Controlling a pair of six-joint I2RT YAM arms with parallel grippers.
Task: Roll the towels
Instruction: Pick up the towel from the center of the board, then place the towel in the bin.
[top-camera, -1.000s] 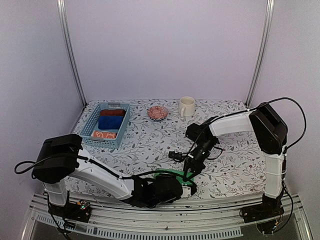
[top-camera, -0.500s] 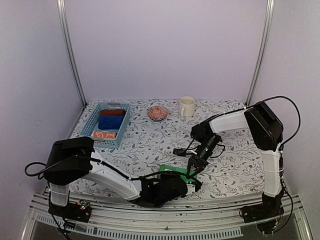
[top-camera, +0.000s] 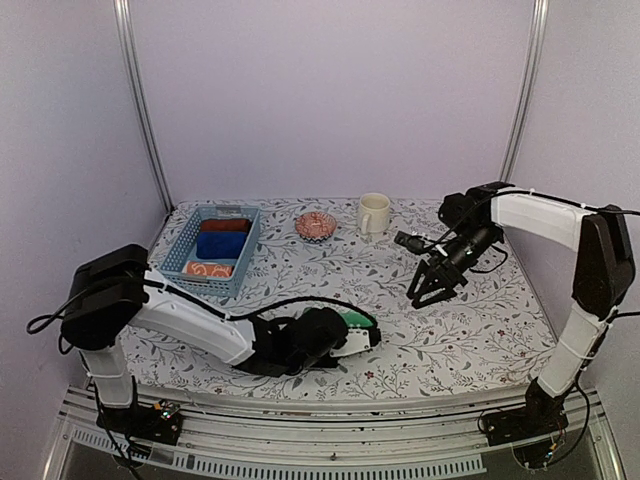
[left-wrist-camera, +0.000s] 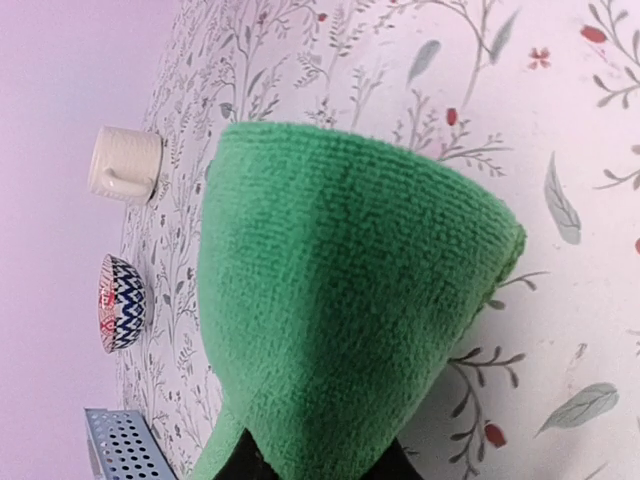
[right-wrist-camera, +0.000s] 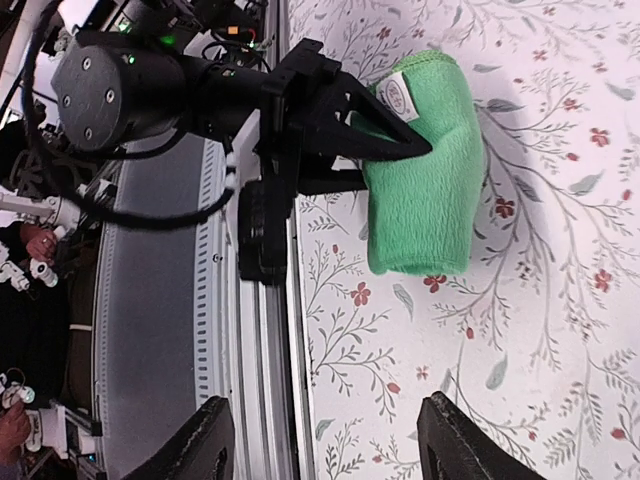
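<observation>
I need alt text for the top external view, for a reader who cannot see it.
The left gripper holds a green towel near the front edge of the table, while the right gripper hangs open above the right side. A basket with cloth rolls, a bowl and a mug stand at the back.

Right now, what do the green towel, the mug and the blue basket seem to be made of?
The green towel looks like soft microfibre cloth: fuzzy, matte nap. The mug is probably glazed ceramic: cream, smooth, thick-walled. The basket seems moulded plastic: pale blue walls with regular holes.
</observation>
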